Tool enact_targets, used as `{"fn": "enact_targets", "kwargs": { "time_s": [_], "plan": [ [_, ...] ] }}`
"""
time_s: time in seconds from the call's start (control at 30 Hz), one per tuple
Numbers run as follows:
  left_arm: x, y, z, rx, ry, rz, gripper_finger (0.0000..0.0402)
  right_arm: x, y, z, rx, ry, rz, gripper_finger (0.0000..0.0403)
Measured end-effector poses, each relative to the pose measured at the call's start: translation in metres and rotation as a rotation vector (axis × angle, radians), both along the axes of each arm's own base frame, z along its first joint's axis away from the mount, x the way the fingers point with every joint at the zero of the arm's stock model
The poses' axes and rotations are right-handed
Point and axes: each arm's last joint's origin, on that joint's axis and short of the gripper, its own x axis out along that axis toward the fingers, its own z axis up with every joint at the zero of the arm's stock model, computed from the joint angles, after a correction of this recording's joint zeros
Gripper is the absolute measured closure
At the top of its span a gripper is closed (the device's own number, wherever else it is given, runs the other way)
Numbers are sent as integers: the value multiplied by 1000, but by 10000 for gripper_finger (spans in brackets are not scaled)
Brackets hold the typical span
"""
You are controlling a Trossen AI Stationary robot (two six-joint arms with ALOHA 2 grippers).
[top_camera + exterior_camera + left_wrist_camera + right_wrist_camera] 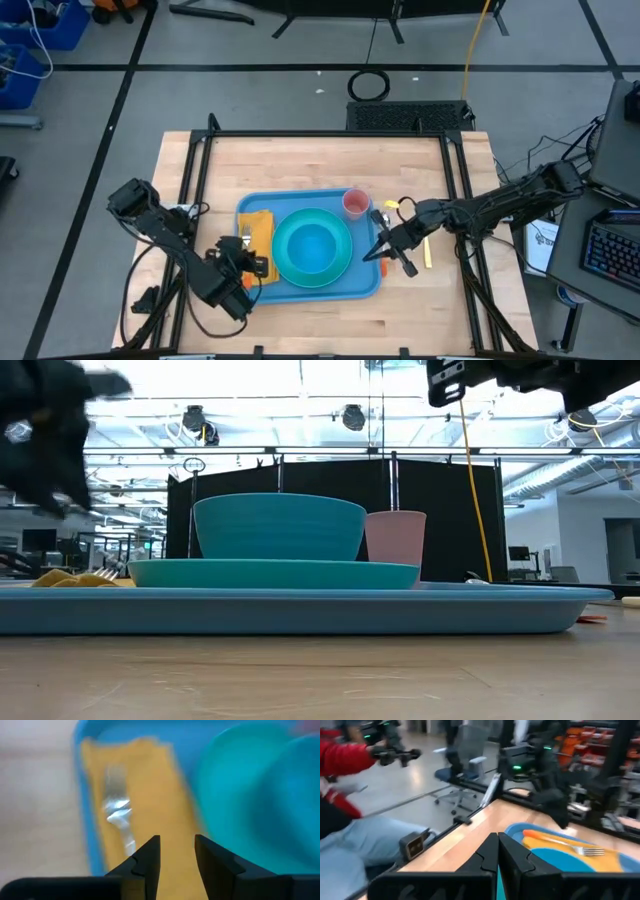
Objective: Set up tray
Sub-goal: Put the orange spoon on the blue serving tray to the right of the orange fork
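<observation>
Light-blue plastic forms the tray (262, 290), which is set near the middle of the wooden table (320, 165), toward its front edge. A round teal plate (345, 268) is placed on the tray, and a teal bowl (310, 245) is seated on the plate. A pink cup (356, 204) is stood upright at the tray's far right corner, just beside the plate. A yellow napkin (262, 228) is laid along the tray's left side, and a silver fork (117, 817) is rested on it. The left gripper (177, 851) is held just above the napkin, near the fork's handle end; its fingers are parted a little and nothing is gripped between them. The right gripper (385, 250) is positioned over the tray's right rim, with its fingers pressed together and nothing held
</observation>
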Motion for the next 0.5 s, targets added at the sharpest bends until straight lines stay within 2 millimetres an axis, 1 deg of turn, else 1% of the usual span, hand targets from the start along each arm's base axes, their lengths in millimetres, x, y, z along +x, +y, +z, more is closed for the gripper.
{"fn": "enact_targets", "kwargs": {
  "time_s": [0.13,0.2,0.27,0.37,0.5],
  "plan": [
    [2,-15,24,167,-200,-142,277,-10,-4,13,12,-25,-113,403],
    [3,-23,32,250,-305,-221,277,-18,-4,18,13,-27,-136,403],
    [3,-30,36,334,-375,-300,277,-26,-2,23,16,-31,-132,403],
    [5,-40,37,412,-401,-396,277,-36,-2,29,69,-11,-150,403],
    [9,-48,38,433,-392,-466,277,-44,-6,30,132,43,-271,401]
  ]
}}
